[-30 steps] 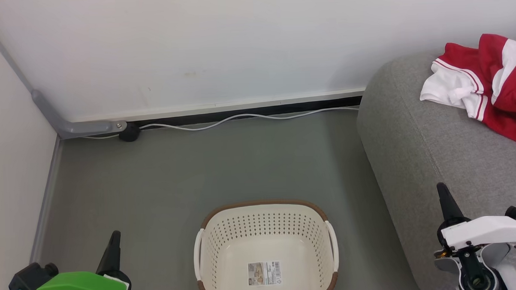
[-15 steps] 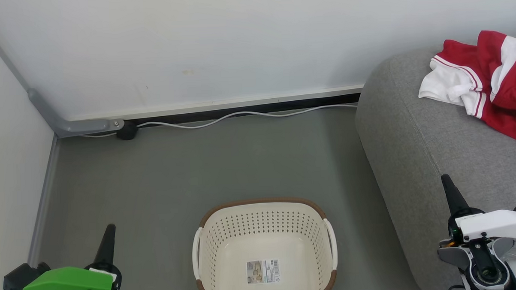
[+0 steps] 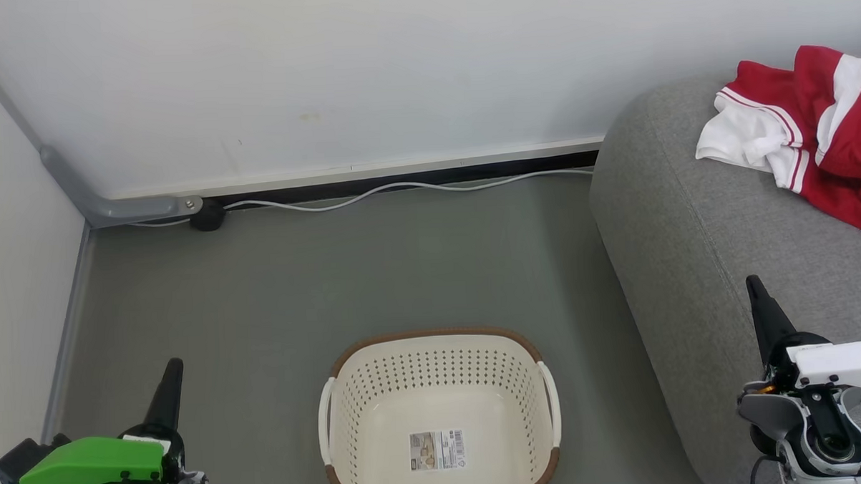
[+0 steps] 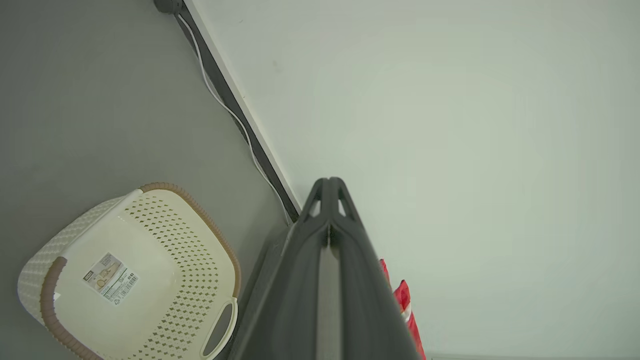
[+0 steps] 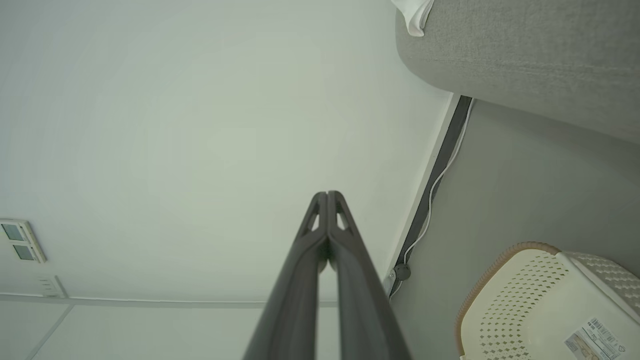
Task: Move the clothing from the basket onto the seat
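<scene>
The red and white clothing (image 3: pixel 820 132) lies crumpled on the grey seat (image 3: pixel 696 247) at the right; a red scrap of the clothing (image 4: pixel 402 295) peeks past my left fingers. The cream basket (image 3: pixel 439 374) stands on the floor at bottom centre, holding nothing but a paper label (image 3: pixel 438 450) on its bottom. The basket (image 4: pixel 135 270) and the basket (image 5: pixel 540 305) show in both wrist views. My left gripper (image 3: pixel 171 366) is shut at the lower left, apart from the basket. My right gripper (image 3: pixel 753 282) is shut over the seat's front edge. Both close on nothing, tips together (image 4: pixel 330 181) (image 5: pixel 327 193).
A white wall (image 3: pixel 324 81) runs along the back, with a white cable (image 3: pixel 400 189) and a black plug (image 3: pixel 208 217) at its foot. A grey conduit (image 3: pixel 99 200) slants down the left corner. Grey floor (image 3: pixel 331 274) lies between basket and wall.
The whole head view has shifted a little, so the camera moved. My right gripper has risen in the view; the left has slid slightly left. Clothing and basket lie as before.
</scene>
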Motion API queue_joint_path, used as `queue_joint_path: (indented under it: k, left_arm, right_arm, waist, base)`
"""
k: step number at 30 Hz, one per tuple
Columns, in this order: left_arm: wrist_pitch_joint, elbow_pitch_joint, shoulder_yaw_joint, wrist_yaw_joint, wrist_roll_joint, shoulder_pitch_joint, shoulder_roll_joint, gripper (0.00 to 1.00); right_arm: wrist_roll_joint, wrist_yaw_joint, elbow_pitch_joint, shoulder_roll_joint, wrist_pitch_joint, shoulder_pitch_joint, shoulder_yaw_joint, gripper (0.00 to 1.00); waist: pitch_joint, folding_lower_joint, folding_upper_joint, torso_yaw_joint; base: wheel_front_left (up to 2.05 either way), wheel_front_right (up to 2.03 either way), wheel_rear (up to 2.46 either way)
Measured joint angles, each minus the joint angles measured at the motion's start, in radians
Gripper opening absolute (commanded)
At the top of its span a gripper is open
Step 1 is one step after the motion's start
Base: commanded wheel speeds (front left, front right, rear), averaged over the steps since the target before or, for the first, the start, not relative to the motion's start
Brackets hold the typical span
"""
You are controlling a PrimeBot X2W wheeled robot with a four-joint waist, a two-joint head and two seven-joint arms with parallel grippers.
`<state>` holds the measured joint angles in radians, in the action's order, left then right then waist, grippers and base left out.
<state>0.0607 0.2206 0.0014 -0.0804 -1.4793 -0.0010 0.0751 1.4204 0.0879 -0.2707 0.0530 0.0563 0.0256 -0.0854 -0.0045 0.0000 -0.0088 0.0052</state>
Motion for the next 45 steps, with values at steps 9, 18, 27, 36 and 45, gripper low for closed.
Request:
queue_joint_path:
  k: [9,18,27,36,45]
  left_arm:
    - [0.010,0.025,0.028,-0.021,-0.091,-0.024,-0.008,0.00]
    - [0.019,0.039,0.043,-0.034,-0.147,-0.041,-0.017,0.00]
    - [0.019,0.043,0.045,-0.034,-0.147,-0.041,-0.017,0.00]
    - [0.019,0.047,0.045,-0.034,-0.147,-0.041,-0.017,0.00]
    - [0.019,0.051,0.046,-0.034,-0.147,-0.042,-0.018,0.00]
  right_arm:
    - [0.119,0.019,-0.002,-0.008,0.031,0.019,-0.029,0.00]
    - [0.183,0.030,-0.005,-0.012,0.047,0.033,-0.044,0.00]
    - [0.183,0.030,-0.005,-0.012,0.047,0.033,-0.044,0.00]
    - [0.183,0.030,-0.005,-0.012,0.047,0.033,-0.044,0.00]
    - [0.183,0.030,-0.005,-0.013,0.047,0.033,-0.045,0.00]
  waist:
    - [0.005,0.0000,0.0000,-0.004]
    - [0.008,0.0000,0.0000,-0.006]
    - [0.007,0.0000,0.0000,-0.005]
    - [0.007,0.0000,0.0000,-0.005]
    - [0.007,0.0000,0.0000,-0.005]
  base:
    - [0.00,0.00,0.00]
    - [0.00,0.00,0.00]
    - [0.00,0.00,0.00]
    - [0.00,0.00,0.00]
    - [0.00,0.00,0.00]
